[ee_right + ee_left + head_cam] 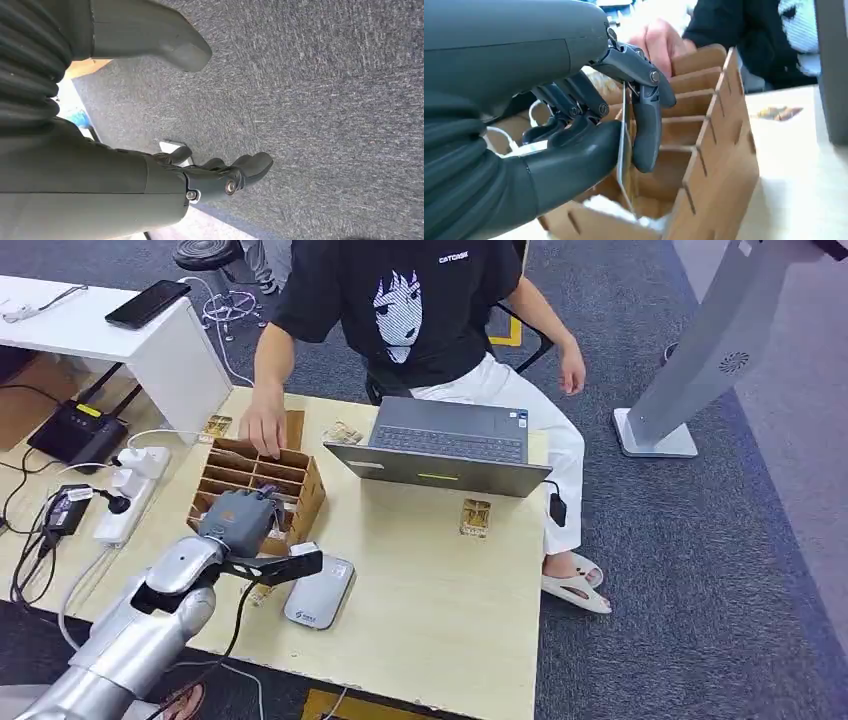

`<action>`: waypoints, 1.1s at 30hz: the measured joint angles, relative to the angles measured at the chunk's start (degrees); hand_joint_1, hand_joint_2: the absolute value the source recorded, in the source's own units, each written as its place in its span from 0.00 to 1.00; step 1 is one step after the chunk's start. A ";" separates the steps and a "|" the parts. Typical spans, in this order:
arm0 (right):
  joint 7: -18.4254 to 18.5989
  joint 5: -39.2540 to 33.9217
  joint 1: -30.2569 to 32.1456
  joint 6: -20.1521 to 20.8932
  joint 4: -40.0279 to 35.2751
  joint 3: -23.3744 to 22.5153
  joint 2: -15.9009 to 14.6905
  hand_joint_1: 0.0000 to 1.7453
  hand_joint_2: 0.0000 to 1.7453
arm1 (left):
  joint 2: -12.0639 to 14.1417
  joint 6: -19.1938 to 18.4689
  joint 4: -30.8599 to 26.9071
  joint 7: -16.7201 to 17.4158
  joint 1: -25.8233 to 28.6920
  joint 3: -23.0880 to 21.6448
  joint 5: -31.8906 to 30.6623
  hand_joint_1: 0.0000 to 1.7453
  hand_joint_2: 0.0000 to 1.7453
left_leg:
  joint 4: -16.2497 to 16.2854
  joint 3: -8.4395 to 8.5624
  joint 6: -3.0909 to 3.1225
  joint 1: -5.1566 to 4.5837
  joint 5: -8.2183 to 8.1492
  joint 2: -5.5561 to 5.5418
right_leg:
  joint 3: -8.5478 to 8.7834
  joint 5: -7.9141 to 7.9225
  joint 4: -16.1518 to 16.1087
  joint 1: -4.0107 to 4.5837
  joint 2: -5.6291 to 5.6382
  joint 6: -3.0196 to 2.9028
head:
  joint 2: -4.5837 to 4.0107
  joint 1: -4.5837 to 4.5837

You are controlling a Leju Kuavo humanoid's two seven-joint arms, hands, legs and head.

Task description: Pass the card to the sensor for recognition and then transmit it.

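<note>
My left hand (238, 518) is over the near end of a brown cardboard slotted box (262, 488) on the table. In the left wrist view the thumb and a dark finger (646, 125) pinch a thin card (622, 150), seen edge-on, with its lower end still down inside a slot of the box (709, 165). A grey flat sensor (318, 602) lies on the table just right of my forearm. My right hand (200, 175) hangs beside my body over grey carpet, fingers loosely apart and holding nothing.
A seated person reaches a hand (265, 430) into the far end of the box. An open laptop (445, 445) stands mid-table. Loose cards (475, 517) lie on the wood (430, 600). A power strip (125, 490) and cables sit at the left edge.
</note>
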 joint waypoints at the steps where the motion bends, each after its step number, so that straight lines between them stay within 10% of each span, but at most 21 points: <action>1: -0.11 0.00 0.00 0.00 0.00 -0.02 0.00 0.00 1.00 | -0.31 0.79 -0.13 -0.09 0.02 0.02 0.02 1.00 1.00 | 0.00 -0.01 0.00 0.00 0.00 -0.01 | 0.00 0.00 0.00 0.00 0.00 0.00 | 0.00 0.00; 23: -0.26 0.83 0.00 0.04 0.00 -0.63 0.00 0.00 1.00 | -4.17 5.48 -11.61 -0.81 -0.34 5.99 -0.04 1.00 1.00 | 0.01 -0.04 0.00 0.01 0.01 -0.03 | -0.03 0.00 0.00 0.01 -0.02 0.00 | 0.00 0.00; 33: -0.65 2.65 -0.06 0.85 0.00 -0.66 0.00 0.00 1.00 | -3.54 1.83 -10.52 0.66 -12.33 11.54 4.13 1.00 1.00 | 0.01 -0.06 -0.04 0.01 0.04 -0.05 | -0.03 0.02 0.01 0.01 -0.03 0.00 | -0.02 0.02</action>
